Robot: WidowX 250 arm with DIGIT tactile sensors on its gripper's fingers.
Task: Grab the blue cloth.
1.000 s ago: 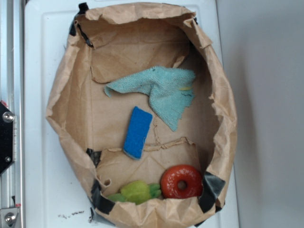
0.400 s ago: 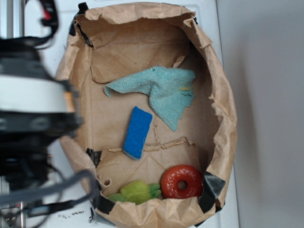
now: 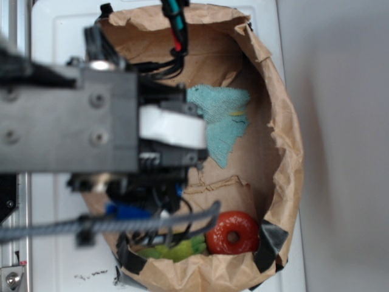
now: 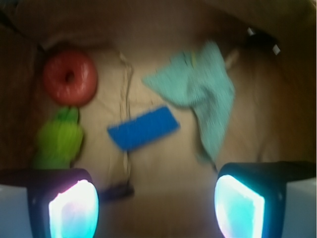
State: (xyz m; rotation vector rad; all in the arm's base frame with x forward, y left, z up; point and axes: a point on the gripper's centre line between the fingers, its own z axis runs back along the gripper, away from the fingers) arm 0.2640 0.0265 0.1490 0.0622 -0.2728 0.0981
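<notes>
Exterior view: overhead, straight down, whole paper-lined bin [image 3: 285, 140]. Wrist view: closer, downward, between fingers; both share bin floor.

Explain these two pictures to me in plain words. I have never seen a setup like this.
This is a robot arm working over a brown paper bag laid open as a bin. One picture looks down from above, where the arm blocks much of the view. The other comes from a camera on the arm's wrist, looking past its tool, whose two fingers stand apart and hold nothing. Inside lie the blue cloth, a blue sponge, a red ring and a green toy.
</notes>
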